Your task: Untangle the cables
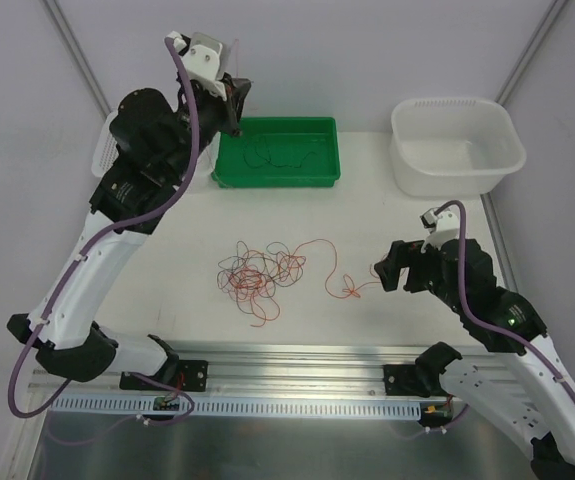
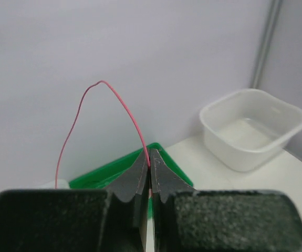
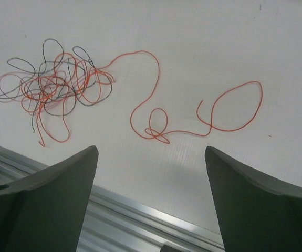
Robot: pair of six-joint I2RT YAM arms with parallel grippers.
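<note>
A fist-sized tangle of cables (image 1: 259,275), orange-red and dark, lies on the middle of the white table. One orange strand (image 1: 342,285) trails out of it to the right in loose loops. My left gripper (image 1: 237,100) is raised at the back left, beside the green tray. It is shut on a pinkish-red wire (image 2: 114,97) that arches up from between its fingertips and hangs down to the left. My right gripper (image 1: 385,272) hovers well above the table, just right of the orange strand's end, open and holding nothing. Its wrist view shows the tangle (image 3: 56,86) and the strand (image 3: 156,121) ahead of its fingers.
The green tray (image 1: 277,180) at the back centre holds a thin dark wire (image 1: 277,152). An empty white tub (image 1: 457,145) stands at the back right. A white basket (image 1: 102,150) sits behind the left arm. An aluminium rail (image 1: 297,375) runs along the near edge.
</note>
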